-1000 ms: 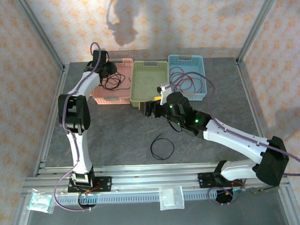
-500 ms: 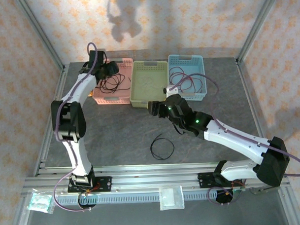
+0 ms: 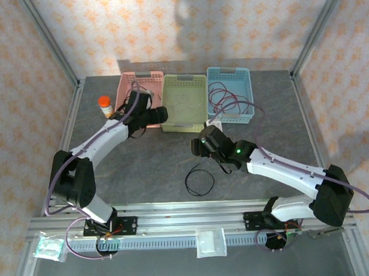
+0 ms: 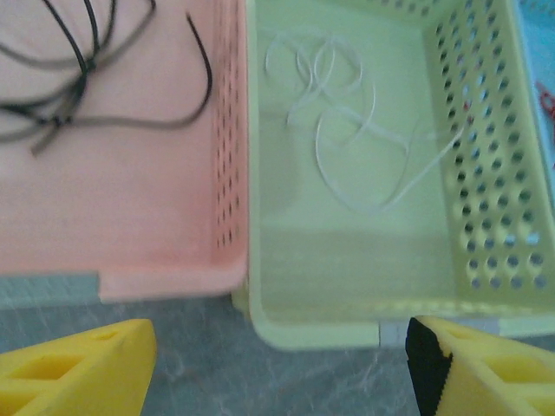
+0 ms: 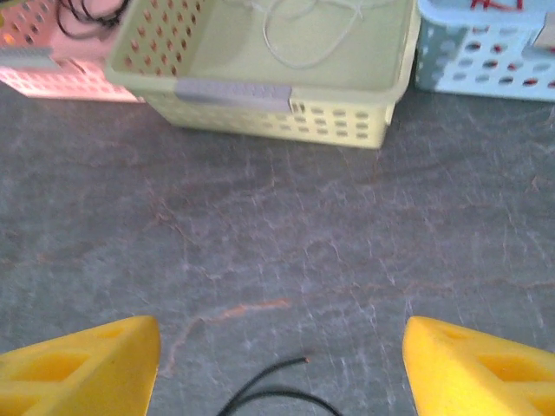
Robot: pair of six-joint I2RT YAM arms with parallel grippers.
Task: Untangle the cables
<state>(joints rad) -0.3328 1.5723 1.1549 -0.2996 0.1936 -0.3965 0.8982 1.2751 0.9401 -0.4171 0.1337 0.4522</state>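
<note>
Where the pink basket (image 4: pixel 173 282) and the green basket (image 4: pixel 347 290) touch at their near corners, the left gripper (image 4: pixel 282 368) hangs over the grey table (image 5: pixel 286 234) just in front of them. Its two yellow fingers (image 4: pixel 78 364) are spread wide with nothing between them.

Three baskets stand in a row along the far side of the table: pink on the left, green in the middle, and the blue basket (image 3: pixel 229 70) on the right. A black cable (image 4: pixel 82 65) lies in a loose tangle on the floor of the pink basket, toward its far left part, with one free end curving toward the wall next to the green basket. A white cable (image 4: pixel 347 130) lies in the green basket in several overlapping loops, and one strand of it runs to the holed right wall. A red cable (image 3: pixel 228 100) is coiled in open loops inside the blue basket.

Apart from these, a black loop (image 3: pixel 199 178) of cable lies flat on the bare table, near the middle and well on the near side of the baskets. The right gripper (image 5: pixel 282 368) is just on the far side of this loop and faces the green basket. Its yellow fingers are also wide apart and empty, and one end of the loop shows on the table between them at the near edge of the wrist view, not touching either finger.

An orange-capped bottle (image 3: pixel 106 105) stands upright on the table to the left of the pink basket.
</note>
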